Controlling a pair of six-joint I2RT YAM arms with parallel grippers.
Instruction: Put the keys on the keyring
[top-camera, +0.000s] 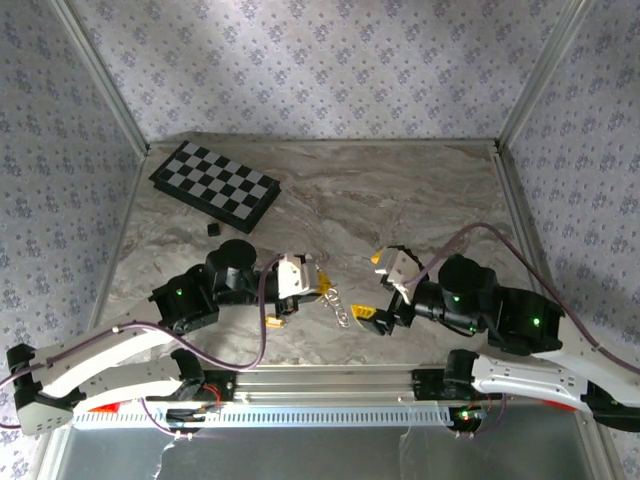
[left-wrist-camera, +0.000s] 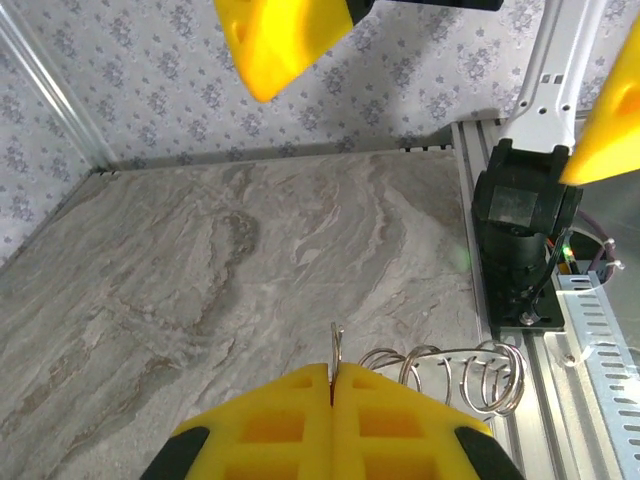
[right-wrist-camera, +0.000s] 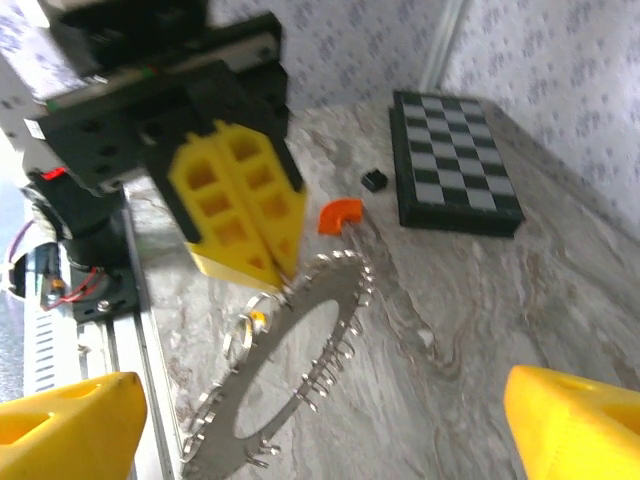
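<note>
1. The marble table (top-camera: 400, 200) runs across the middle of the top view. Both wrist views show it up close.
2. The checkerboard (top-camera: 215, 185) lies at the upper left of the top view. In the right wrist view it sits at the upper right.
3. The left gripper (right-wrist-camera: 268, 268) is at the upper left of the right wrist view, its yellow fingers pressed together and clamped on the rim of the keyring (right-wrist-camera: 345, 290). Its own camera shows the thin wire pinched between the pads at the bottom edge, with loose silver loops to the right.
4. The right gripper (top-camera: 372, 286) is right of centre in the top view, its jaws spread wide with nothing between them. They flank the ring without touching it.
5. Only the right wrist view shows the keyring's full toothed outline, at lower centre.
6. An orange curved piece (right-wrist-camera: 340, 215) lies just above the ring.
7. A small black piece (right-wrist-camera: 374, 180) sits beside the checkerboard.
8. The tiny yellow-gold speck at the ring's inner edge, just below the left gripper's tips, is a yellow piece lying on the table beyond the ring. We cannot tell whether a key is threaded.
</note>
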